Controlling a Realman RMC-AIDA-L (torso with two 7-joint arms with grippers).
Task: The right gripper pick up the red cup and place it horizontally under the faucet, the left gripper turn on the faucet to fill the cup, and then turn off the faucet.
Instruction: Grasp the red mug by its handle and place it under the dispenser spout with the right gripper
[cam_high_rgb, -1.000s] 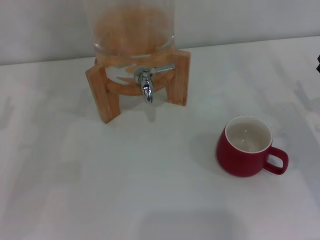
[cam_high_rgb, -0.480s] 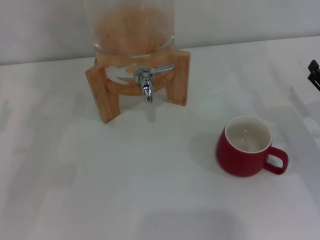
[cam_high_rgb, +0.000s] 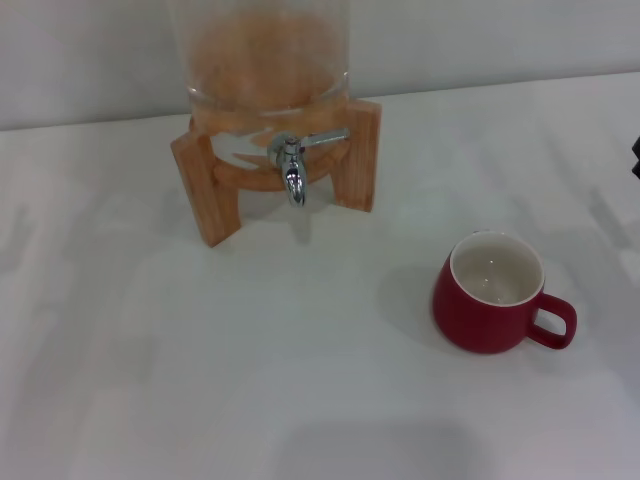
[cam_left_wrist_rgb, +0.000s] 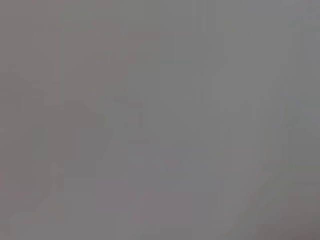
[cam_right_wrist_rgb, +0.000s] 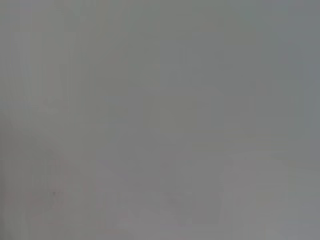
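Observation:
The red cup (cam_high_rgb: 492, 296) stands upright on the white table at the right, white inside showing, its loop handle pointing right. The faucet (cam_high_rgb: 293, 160) juts from the glass dispenser (cam_high_rgb: 262, 60) on its wooden stand (cam_high_rgb: 205, 190) at the back; its flat lever points right and its spout points down. Only a small black bit of my right gripper (cam_high_rgb: 636, 160) shows at the right edge, above and to the right of the cup and well apart from it. My left gripper is out of view. Both wrist views show only plain grey.
The white table (cam_high_rgb: 250, 360) spreads in front of the stand and to the cup's left. A pale wall (cam_high_rgb: 480, 40) rises behind the dispenser.
The black tip of the right gripper showed further into the picture half a second ago; now it sits lower and right at the edge. Cup and faucet have not moved.

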